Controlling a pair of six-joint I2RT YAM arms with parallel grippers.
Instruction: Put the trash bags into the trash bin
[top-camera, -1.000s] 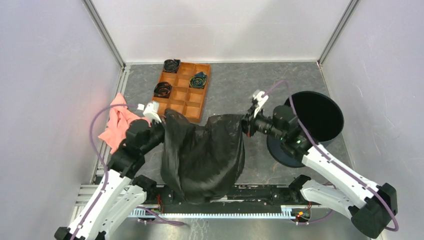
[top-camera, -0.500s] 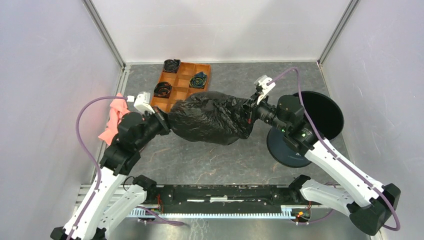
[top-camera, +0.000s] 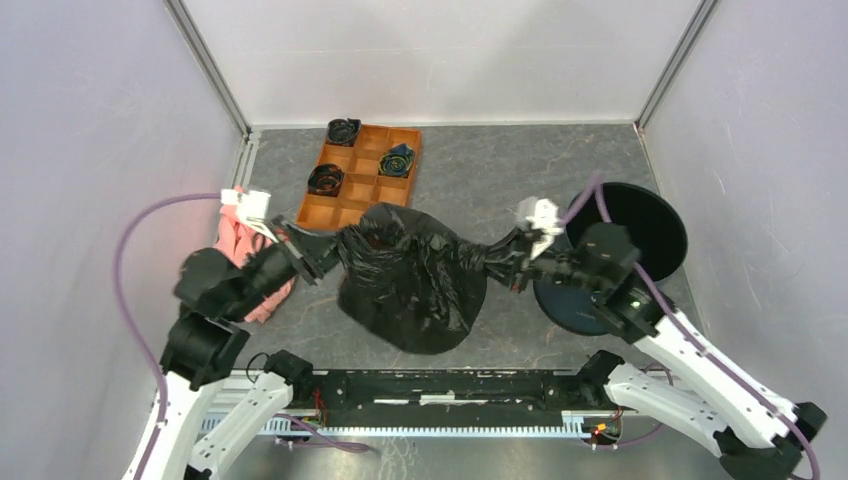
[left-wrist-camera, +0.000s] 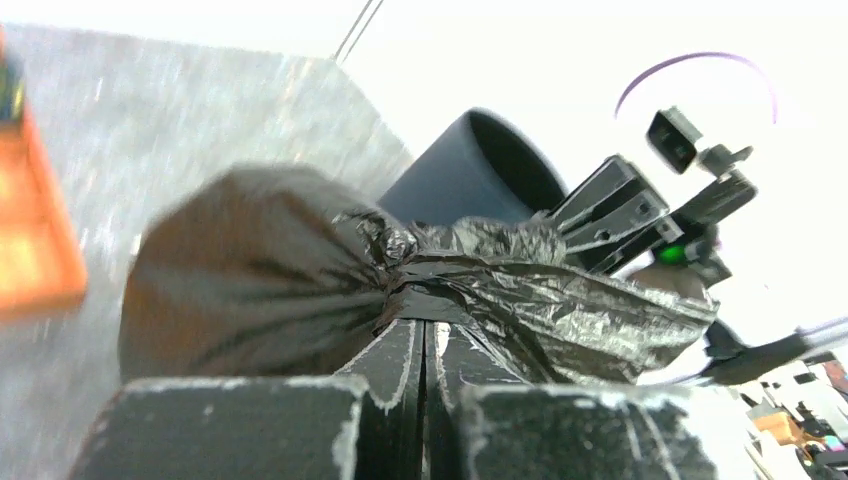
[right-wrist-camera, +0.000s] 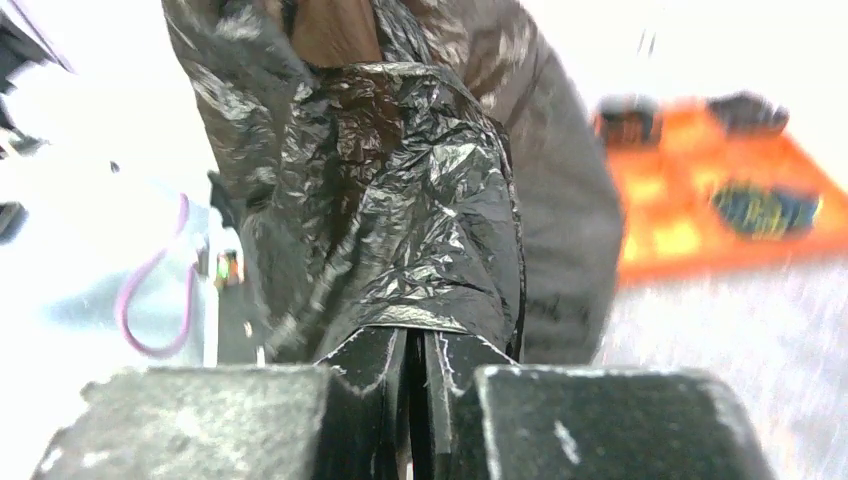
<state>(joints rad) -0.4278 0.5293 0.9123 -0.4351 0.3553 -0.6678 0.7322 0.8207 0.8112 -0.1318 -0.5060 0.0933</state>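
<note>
The black glossy trash bag (top-camera: 410, 280) hangs stretched between my two grippers over the middle of the table. My left gripper (top-camera: 330, 250) is shut on its left edge; in the left wrist view the film (left-wrist-camera: 300, 270) bunches at my gripper (left-wrist-camera: 428, 322). My right gripper (top-camera: 505, 262) is shut on its right edge; in the right wrist view the film (right-wrist-camera: 400, 180) rises from my gripper (right-wrist-camera: 418, 335). The dark navy trash bin (top-camera: 625, 240) stands upright at the right, its mouth facing up, just behind my right wrist. It also shows in the left wrist view (left-wrist-camera: 470, 170).
An orange compartment tray (top-camera: 365, 185) with small black spiral rolls (top-camera: 343, 130) stands at the back left. A pink cloth (top-camera: 240, 250) lies at the left edge under my left arm. Grey walls close in on three sides.
Both grippers have moved up with the bag. The bag went from a hanging sheet to a raised bundle and now sags lower between them.
</note>
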